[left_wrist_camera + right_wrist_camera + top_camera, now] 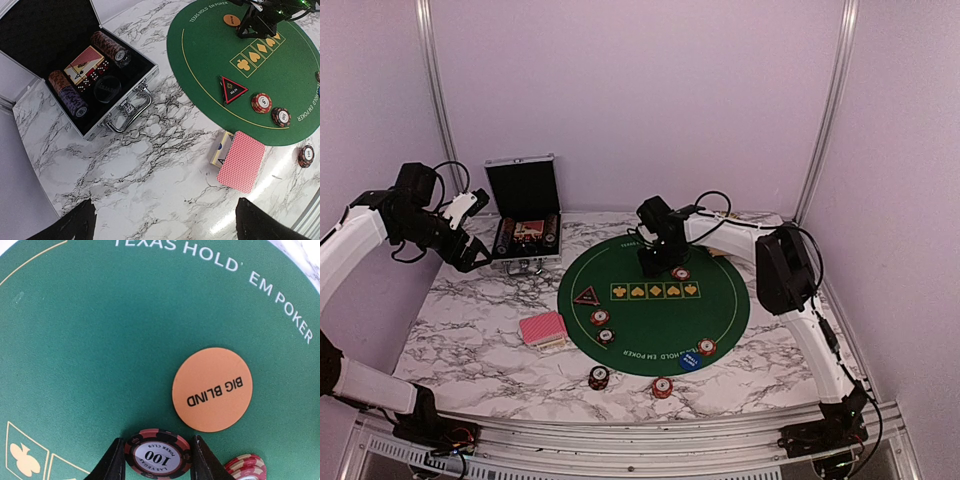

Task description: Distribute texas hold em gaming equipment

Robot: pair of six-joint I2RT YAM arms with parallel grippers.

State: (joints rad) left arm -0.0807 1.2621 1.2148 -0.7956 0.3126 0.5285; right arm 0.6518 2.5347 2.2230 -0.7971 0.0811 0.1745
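My right gripper (158, 444) is shut on a red-and-dark poker chip (157, 459) marked 100, low over the green mat (100, 340). It sits just beside the orange "BIG BLIND" disc (212, 389), with another chip (246, 466) to the right. In the top view this right gripper (650, 262) is at the mat's far side. My left gripper (165, 225) is open over bare marble, near the case. Red-backed cards (242, 160) lie left of the mat. On the mat are the black triangular marker (232, 90), three more chips (261, 102) and the blue disc (690, 360).
The open silver case (80, 65) at the back left holds rows of chips, a card deck and dice. Two loose chips (598, 377) (662, 386) lie on the marble table (470, 340) near the front edge. Walls close the back and sides.
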